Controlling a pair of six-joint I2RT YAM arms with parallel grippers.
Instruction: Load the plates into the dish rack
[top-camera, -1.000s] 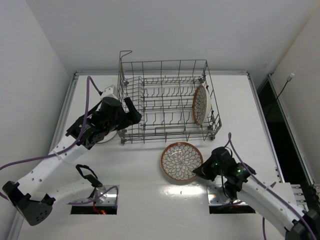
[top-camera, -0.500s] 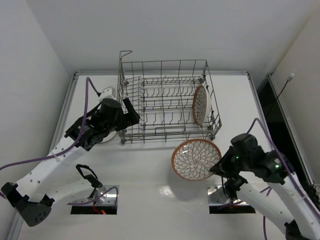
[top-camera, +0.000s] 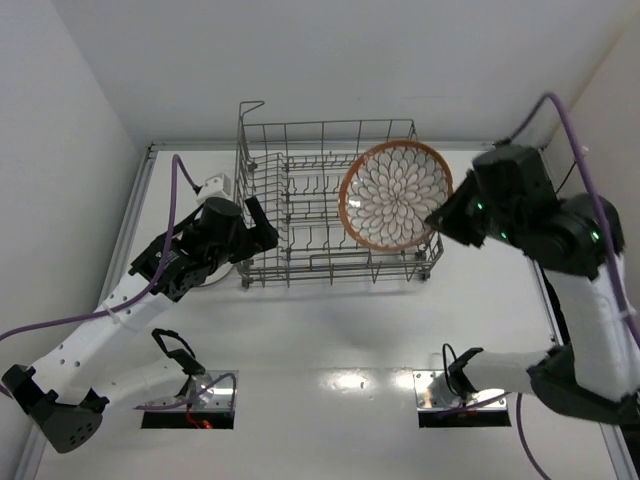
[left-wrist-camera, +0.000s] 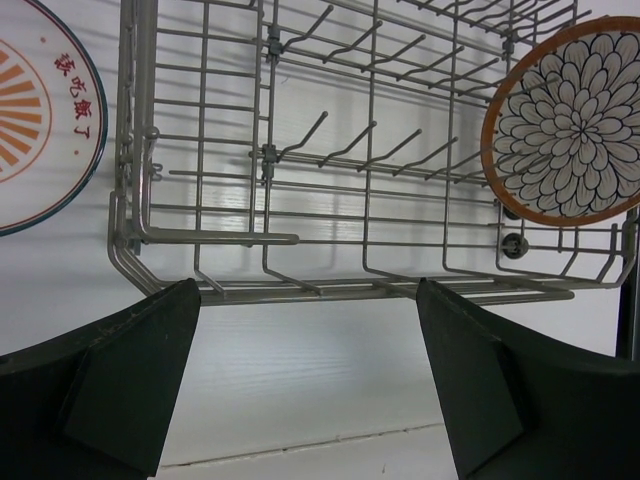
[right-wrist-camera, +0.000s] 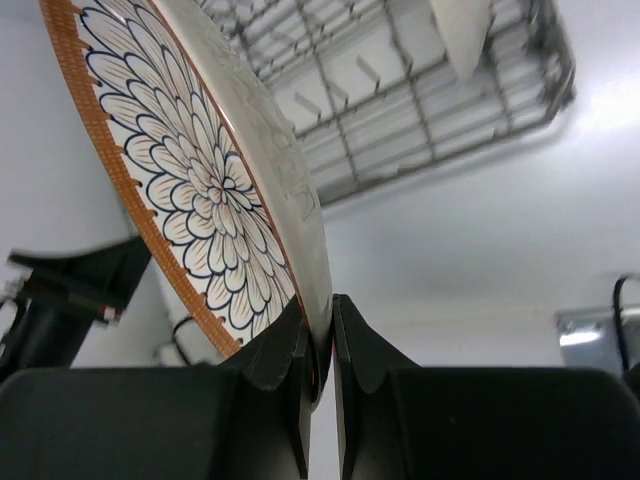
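You have three plates and one dish rack (top-camera: 330, 205) to track. One petal plate (top-camera: 395, 195) is up in the air over the right end of the rack, tilted with its patterned face towards the overhead camera. Your right tool (right-wrist-camera: 320, 345) is clenched on its rim, one finger on each face. The second petal plate (left-wrist-camera: 565, 125) stands upright on edge inside the rack at its right end, facing left. You only see it from the wrists, because from overhead the lifted plate covers that end.

The sunburst plate (left-wrist-camera: 40, 100) lies flat on the bench (top-camera: 330, 340), just beside the rack's left side. From overhead your left arm (top-camera: 120, 320) hides nearly all of it, leaving only a white sliver.

Your left tool (left-wrist-camera: 308, 300) is released and grasps nothing, its fingers spread wide. It hovers above the rack's near-left corner and points along the rack.

Rows of upright tines (left-wrist-camera: 370, 145) fill the rack floor between the left tool and the racked plate. Two purple cables (top-camera: 178, 190) loop above the arms, one on each.
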